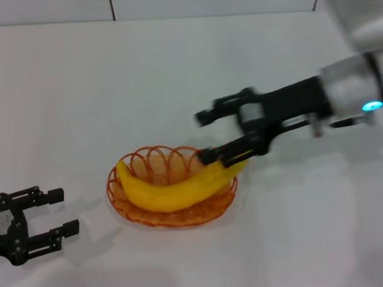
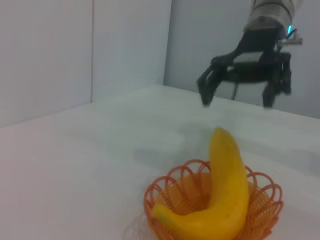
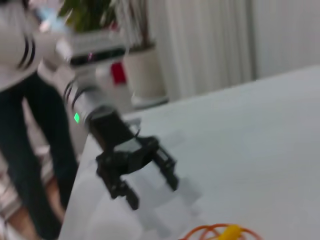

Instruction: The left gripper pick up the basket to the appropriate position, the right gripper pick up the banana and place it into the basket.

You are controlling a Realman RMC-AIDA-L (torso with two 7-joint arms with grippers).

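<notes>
At about eight o'clock on the white bench [image 1: 176, 62], the left gripper [image 1: 58, 213] rests low with its jaws wide apart, empty. Near centre sits the basket [image 1: 151, 164], the banana [image 1: 174, 189] lying inside it. From three o'clock the right gripper [image 1: 204, 138] reaches in, spread open, apparently just above the banana's tip.
</notes>
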